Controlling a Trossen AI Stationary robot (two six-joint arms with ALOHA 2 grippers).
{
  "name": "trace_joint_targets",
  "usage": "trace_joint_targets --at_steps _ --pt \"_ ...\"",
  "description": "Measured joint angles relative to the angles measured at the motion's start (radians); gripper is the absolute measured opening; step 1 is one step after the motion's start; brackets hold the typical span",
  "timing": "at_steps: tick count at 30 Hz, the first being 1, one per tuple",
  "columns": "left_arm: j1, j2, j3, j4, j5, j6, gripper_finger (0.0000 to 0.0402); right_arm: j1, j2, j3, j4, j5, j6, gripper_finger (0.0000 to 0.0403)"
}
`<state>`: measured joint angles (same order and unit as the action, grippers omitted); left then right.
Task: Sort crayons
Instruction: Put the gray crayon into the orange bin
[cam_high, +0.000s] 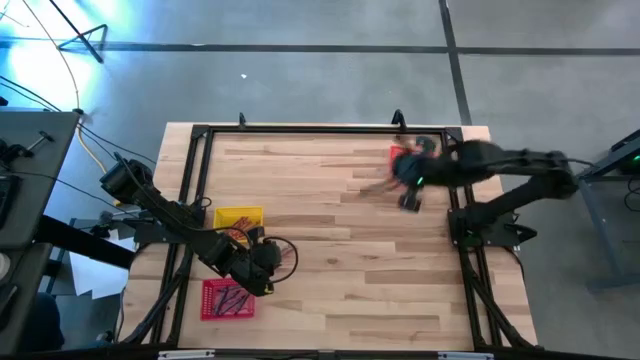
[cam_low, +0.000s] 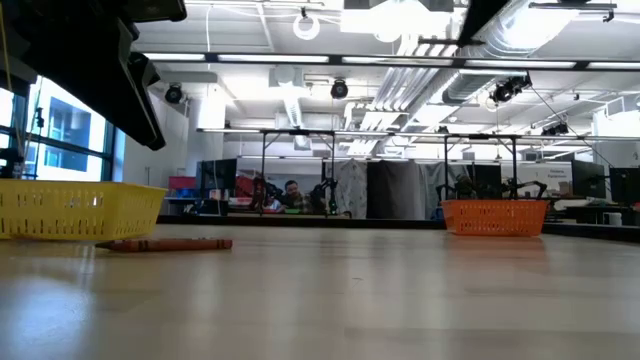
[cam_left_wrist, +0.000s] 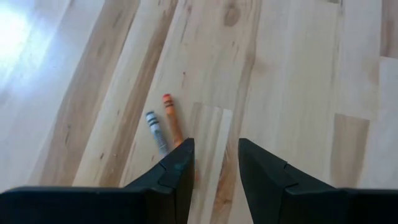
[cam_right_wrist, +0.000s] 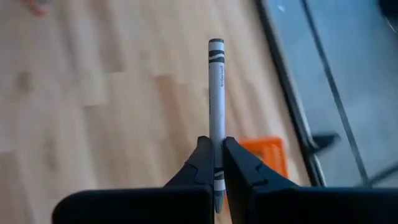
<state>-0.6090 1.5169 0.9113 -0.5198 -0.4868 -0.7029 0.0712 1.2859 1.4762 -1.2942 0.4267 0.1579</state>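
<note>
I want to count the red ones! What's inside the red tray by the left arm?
Inside the red tray lie several crayons, purple and dark, piled crosswise. An exact count isn't possible, and the left claw hangs over its top corner, hiding that part.

Bright open workshop beyond the wooden table (cam_low: 400, 300): ceiling lights (cam_low: 305, 25), dark curtains (cam_low: 400, 190), left-hand window (cam_low: 60, 135).
</note>
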Motion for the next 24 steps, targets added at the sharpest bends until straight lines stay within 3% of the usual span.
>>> trace_joint_targets --at_steps 5,11,17,24 --pt "0.000 0.000 0.000 0.000 -0.026 0.002 0.0110 -0.200 -0.174 -0.156 0.073 0.000 -0.024 0.0001" --pt "0.006 0.000 0.000 0.002 -0.073 0.067 0.0110 -0.367 -0.310 -0.423 0.353 -0.013 -0.024 0.0001" --pt "0.043 0.000 0.000 0.003 -0.084 0.056 0.0110 -0.466 -0.339 -0.659 0.617 0.013 0.099 0.0001" --pt "0.077 0.000 0.000 0.003 -0.084 0.042 0.0110 -0.525 -0.337 -0.835 0.764 0.045 0.197 0.0001"
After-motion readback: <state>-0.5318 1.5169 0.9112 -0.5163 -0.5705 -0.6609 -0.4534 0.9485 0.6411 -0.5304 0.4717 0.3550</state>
